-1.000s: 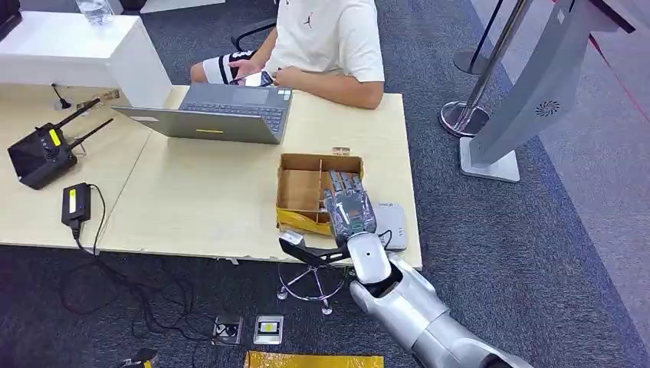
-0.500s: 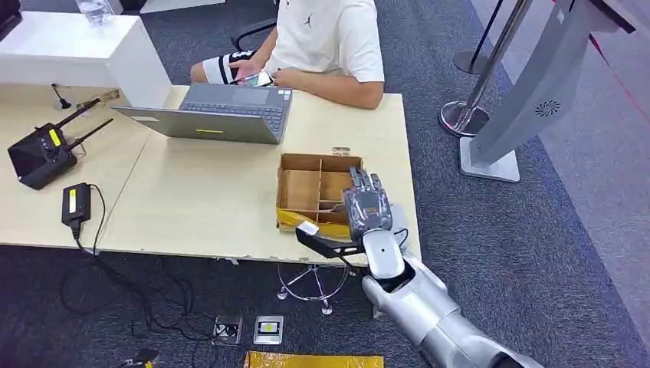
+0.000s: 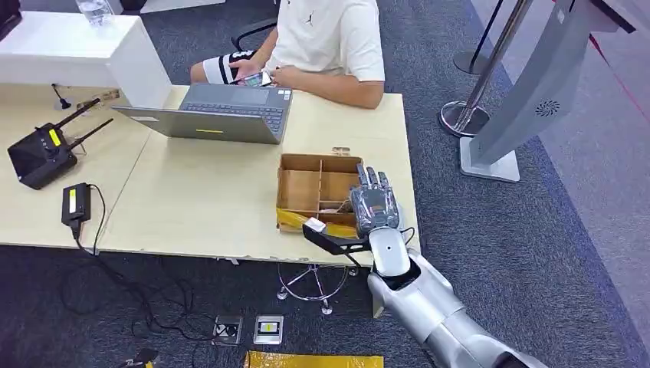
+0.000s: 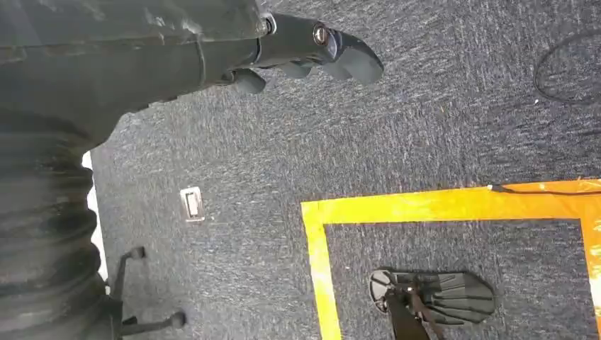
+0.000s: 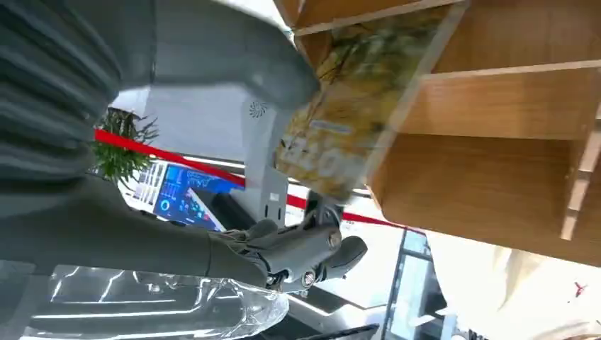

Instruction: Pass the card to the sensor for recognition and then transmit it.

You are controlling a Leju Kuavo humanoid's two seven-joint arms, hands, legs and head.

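the robot's right hand (image 3: 373,205) hovers over the near right corner of the open brown cardboard box with inner dividers (image 3: 316,192), back of the hand up and fingers stretched forward side by side. in the right wrist view the thick grey thumb (image 5: 241,67) lies against a glossy card printed in yellow and green (image 5: 354,99), and the darker fingers (image 5: 305,251) curl on the card's other side, so the hand seems to pinch the card, though the contact of the fingers is hard to make out. in the view the card overlaps the wooden-coloured dividers of the box (image 5: 489,92); whether one end is down in a compartment, and which compartment that would be, i cannot tell. the larger compartments seen from the head view look bare brown inside; a small one near the hand holds something whitish.

the box sits on the pale wooden table (image 3: 199,199), near its right front edge, with yellow tape along its near wall (image 3: 295,221). a small grey flat device (image 3: 400,218) lies on the table just beside the box, partly behind the hand.

the left hand (image 4: 312,49) hangs above dark blue-grey carpet (image 4: 425,127) marked with yellow floor tape (image 4: 439,205), fingers loosely curled with nothing in them.

farther off on the table are an open grey laptop (image 3: 211,113) and a black router with antennas (image 3: 42,153); a person in a white shirt (image 3: 329,38) sits behind the laptop.
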